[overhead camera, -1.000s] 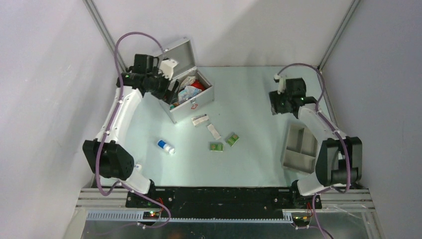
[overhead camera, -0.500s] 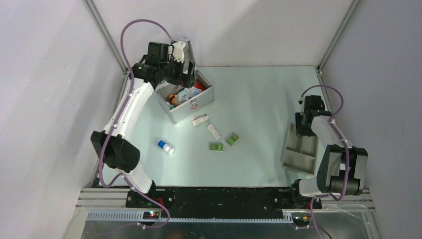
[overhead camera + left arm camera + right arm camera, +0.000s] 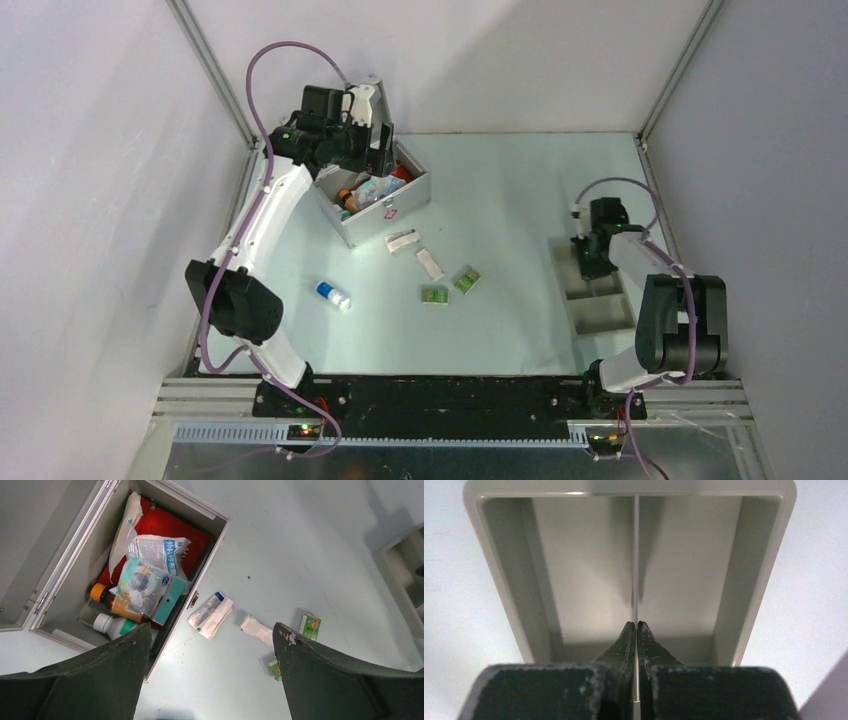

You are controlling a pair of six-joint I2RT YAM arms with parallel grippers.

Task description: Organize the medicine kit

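The medicine kit (image 3: 392, 212), a silver case, stands open at the back left with its lid up. Inside it lie a red pouch (image 3: 170, 530), printed packets (image 3: 150, 580), an orange bottle (image 3: 120, 605) and a white bottle (image 3: 112, 625). My left gripper (image 3: 375, 150) hovers above the case, open and holding nothing; in the left wrist view my left gripper (image 3: 211, 630) frames the case's front wall (image 3: 211, 555). My right gripper (image 3: 637, 625) is shut on the thin middle divider of the grey tray (image 3: 474, 540), at the tray's far end (image 3: 592, 265).
Loose on the table in front of the case lie two white sachets (image 3: 403, 240) (image 3: 430, 264), two small green boxes (image 3: 467, 279) (image 3: 433, 294) and a blue-and-white bottle (image 3: 333, 294). The grey tray (image 3: 600, 312) sits near the right arm's base.
My right gripper has come down onto the grey tray and closed on its divider; the tray has turned counter-clockwise and shifted a little left. The left arm has hardly moved in the last half second.
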